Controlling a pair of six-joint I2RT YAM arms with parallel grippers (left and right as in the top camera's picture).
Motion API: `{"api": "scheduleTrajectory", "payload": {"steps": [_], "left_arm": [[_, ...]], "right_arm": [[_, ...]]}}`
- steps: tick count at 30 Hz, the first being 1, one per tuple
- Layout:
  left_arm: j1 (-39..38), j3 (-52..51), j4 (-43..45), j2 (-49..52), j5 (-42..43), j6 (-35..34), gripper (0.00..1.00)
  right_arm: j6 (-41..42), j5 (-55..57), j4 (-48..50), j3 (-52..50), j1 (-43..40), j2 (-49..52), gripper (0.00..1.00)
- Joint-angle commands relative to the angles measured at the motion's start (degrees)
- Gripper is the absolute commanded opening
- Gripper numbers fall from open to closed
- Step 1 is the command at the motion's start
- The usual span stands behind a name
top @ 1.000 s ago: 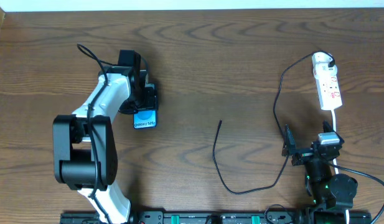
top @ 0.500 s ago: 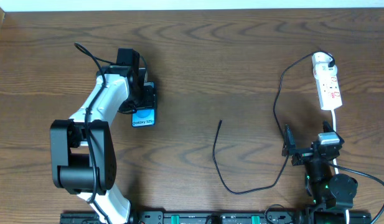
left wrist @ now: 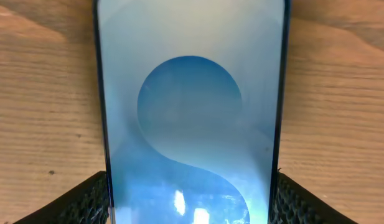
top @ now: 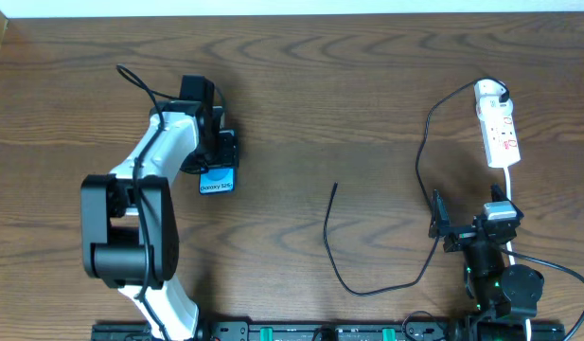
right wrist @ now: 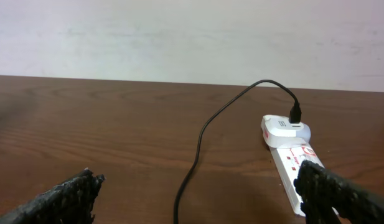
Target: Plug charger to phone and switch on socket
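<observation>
Holding the phone (top: 219, 182) by its long edges, left of the worktop's (top: 320, 95) middle, my left end effector (left wrist: 192, 199) could let it pivot or slip. The charger (top: 367, 284) tip lies well apart; my right end effector (right wrist: 201, 193), wide and empty, may fumble that thin cable.

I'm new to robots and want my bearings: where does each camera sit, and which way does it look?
Overhead: above the table, looking straight down; shows left arm, right arm, phone, charger, socket.
Left wrist: on the left arm, looking down at the phone close up; its tool's fingers clamp the phone's edges.
Right wrist: on the right arm, low, looking across the table to the wall; its open tool's fingers show at the bottom corners.
Shared: overhead and right wrist both show socket and charger.
</observation>
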Motion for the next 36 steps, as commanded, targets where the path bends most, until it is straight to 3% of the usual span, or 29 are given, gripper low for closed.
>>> {"api": "scheduleTrajectory", "payload": {"steps": [1, 11, 12, 14, 16, 19, 21, 36], "left_arm": [[0.0, 0.3, 0.2, 2.8, -0.5, 0.3, 0.07], [0.0, 0.3, 0.9, 4.2, -0.5, 0.3, 0.08], [0.0, 0.3, 1.0, 4.2, -0.5, 0.3, 0.13], [0.0, 0.3, 1.1, 4.2, -0.5, 0.3, 0.38], [0.0, 0.3, 1.1, 4.2, -0.5, 0.3, 0.46], [0.0, 0.3, 1.0, 4.2, -0.5, 0.3, 0.79], [0.0, 0.3, 0.9, 4.2, -0.5, 0.3, 0.87], [0.0, 0.3, 2.8, 4.2, -0.5, 2.8, 0.92]], "right_arm": [[-0.7, 0.0, -0.3, -0.1, 0.4, -0.4, 0.99], [-0.7, 0.0, -0.2, -0.1, 0.4, -0.4, 0.99], [-0.7, 0.0, -0.3, -0.1, 0.4, -0.4, 0.99], [-0.7, 0.0, -0.3, -0.1, 0.4, -0.4, 0.99], [-0.7, 0.0, -0.2, -0.1, 0.4, -0.4, 0.99], [-0.7, 0.0, -0.2, -0.1, 0.4, -0.4, 0.99], [-0.7, 0.0, -0.2, -0.1, 0.4, -0.4, 0.99], [-0.7, 0.0, -0.2, -0.1, 0.4, -0.4, 0.99]]}}
